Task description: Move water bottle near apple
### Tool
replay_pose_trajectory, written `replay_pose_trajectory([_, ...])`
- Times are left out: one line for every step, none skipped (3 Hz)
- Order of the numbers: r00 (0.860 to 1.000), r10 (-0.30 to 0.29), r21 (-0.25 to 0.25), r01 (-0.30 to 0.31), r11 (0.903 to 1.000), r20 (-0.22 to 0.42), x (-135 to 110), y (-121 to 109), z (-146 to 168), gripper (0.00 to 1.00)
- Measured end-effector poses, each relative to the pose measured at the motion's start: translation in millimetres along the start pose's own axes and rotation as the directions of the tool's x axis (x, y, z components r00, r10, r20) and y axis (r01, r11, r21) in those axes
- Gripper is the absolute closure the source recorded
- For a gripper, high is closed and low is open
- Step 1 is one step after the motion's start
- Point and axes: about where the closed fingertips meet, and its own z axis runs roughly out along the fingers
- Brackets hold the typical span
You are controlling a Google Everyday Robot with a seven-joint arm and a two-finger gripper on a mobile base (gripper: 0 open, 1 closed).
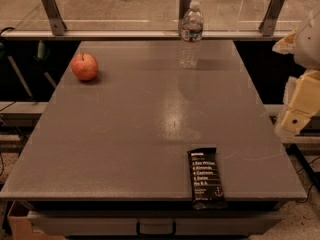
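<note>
The water bottle (191,34) stands upright at the far edge of the grey table (150,124), right of centre. It is clear and ribbed, with a white cap and a dark label band. The apple (84,66) is red-orange with a short stem and sits near the table's far left corner, well apart from the bottle. My gripper (300,106) shows as pale cream arm parts at the right edge of the camera view, off the table's right side, far from both things and holding nothing that I can see.
A black snack bar wrapper (205,178) lies at the table's near edge, right of centre, overhanging it slightly. A glass rail with metal brackets (52,11) runs behind the table. A drawer handle (156,229) shows below the front edge.
</note>
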Motion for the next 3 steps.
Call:
replay_pose_trajectory([1.0,0.0,0.0,0.0,1.0,0.0,0.0,0.0,0.0,0.0])
replay_pose_trajectory([0.997,0.019,0.011,-0.02,0.9997,0.077,-5.1,-22.3,16.5,0.0])
replay_pose_trajectory([0.961,0.053,0.047,-0.069,0.9965,0.272,-30.2,-84.0,52.4,0.0])
